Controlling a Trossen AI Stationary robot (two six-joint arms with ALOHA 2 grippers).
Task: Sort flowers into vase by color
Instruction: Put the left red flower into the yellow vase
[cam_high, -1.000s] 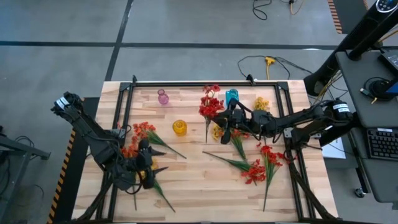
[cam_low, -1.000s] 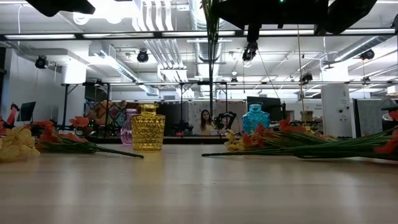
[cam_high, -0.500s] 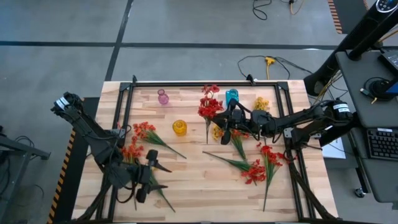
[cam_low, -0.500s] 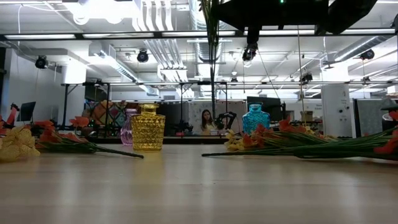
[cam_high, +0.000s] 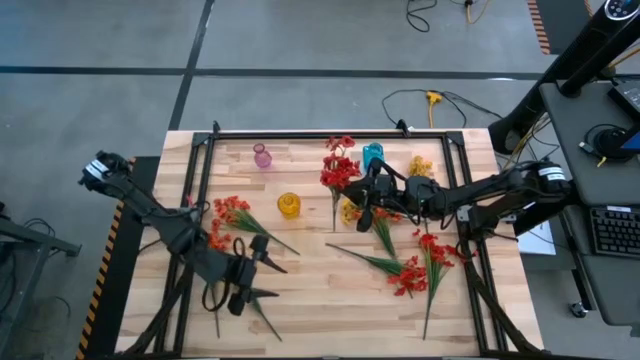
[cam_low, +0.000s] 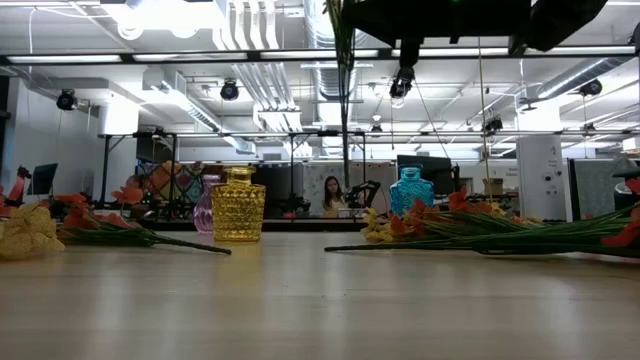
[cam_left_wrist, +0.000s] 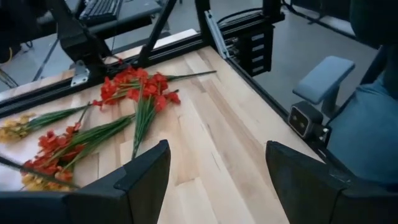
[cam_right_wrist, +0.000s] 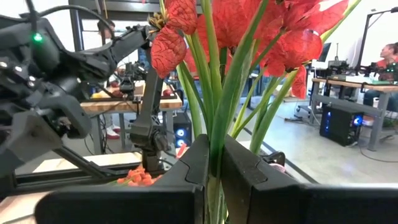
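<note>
My right gripper (cam_high: 355, 205) hangs over the table's middle, shut on a red flower sprig (cam_high: 338, 170). Its blossoms (cam_right_wrist: 249, 25) rise above the fingers and its stem (cam_low: 344, 120) hangs below them. My left gripper (cam_high: 272, 280) stands open over the near left of the table with nothing between its fingers (cam_left_wrist: 149, 174). A yellow vase (cam_high: 289, 205), a pink vase (cam_high: 262, 156) and a blue vase (cam_high: 372, 155) stand on the table. Red flowers (cam_high: 235, 212) lie flat at the left, more red ones (cam_high: 412, 272) at the right, and yellow ones (cam_high: 420, 165) at the far right. My right gripper pinches the sprig's bundle of green stalks (cam_right_wrist: 217, 134) between its two fingers, below the blossoms. The fingers come about level from the table's right and lie across the stalks. The sprig stands upright, lifted clear of the table, with its thin stem hanging below.
A black frame rail (cam_high: 330, 133) runs round the tabletop. A yellow sprig (cam_high: 349, 213) lies under the right gripper. Bare wood (cam_high: 320, 290) shows in the near middle. Beyond the table's right stand a desk and a keyboard (cam_high: 612, 230).
My left gripper has swung toward the table's right and near edge and has rolled about its own axis, staying open. The right arm and its sprig have kept still.
</note>
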